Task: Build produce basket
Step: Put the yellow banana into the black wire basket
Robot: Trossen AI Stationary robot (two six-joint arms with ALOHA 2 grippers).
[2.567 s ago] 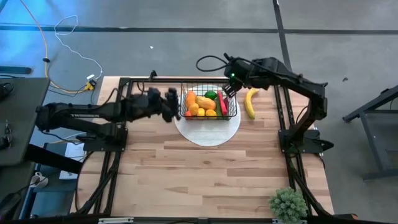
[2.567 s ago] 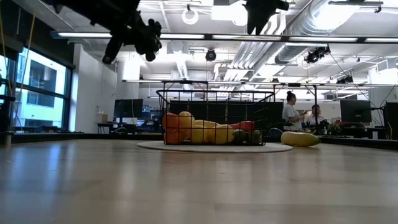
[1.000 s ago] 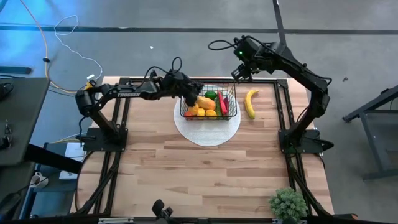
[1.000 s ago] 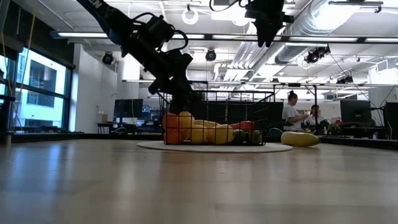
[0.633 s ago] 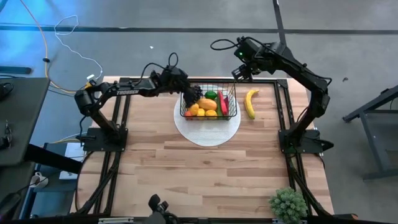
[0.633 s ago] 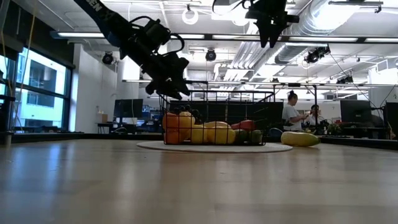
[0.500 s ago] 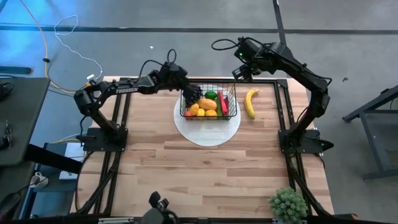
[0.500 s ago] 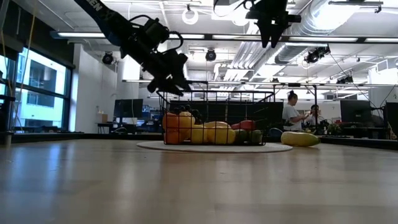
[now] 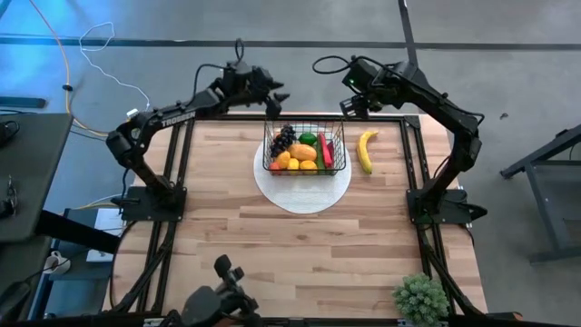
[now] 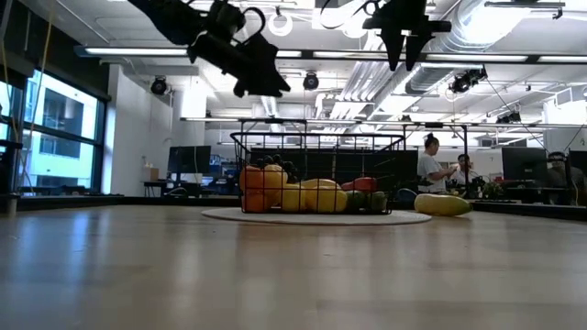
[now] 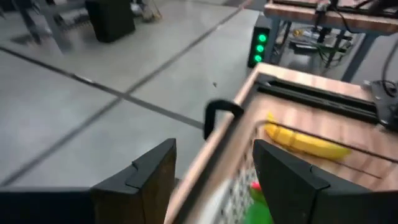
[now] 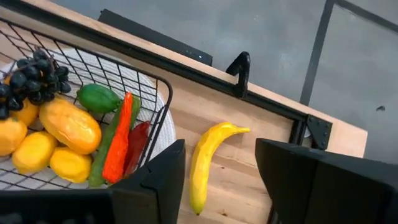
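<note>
One item left out: yellow toy banana [image 9: 366, 150] lies on the wooden desk [image 9: 300, 245] just beside the black wire-mesh basket [image 9: 306, 148] | long axis along the basket's side | right hand [image 9: 350, 106] nearer, above it, released, empty | left hand [image 9: 275, 94] released, beyond the basket's far-left corner

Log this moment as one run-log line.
left hand: open, raised behind basket | right hand: open, above banana | grapes: in basket | banana: on table

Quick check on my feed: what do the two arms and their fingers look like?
Both arms are dark, jointed links with looping black cables. The left arm carries white lettering on one link. The right arm shows a green light near its wrist. Each gripper's fingers are flat, dark, angular plates.
</note>
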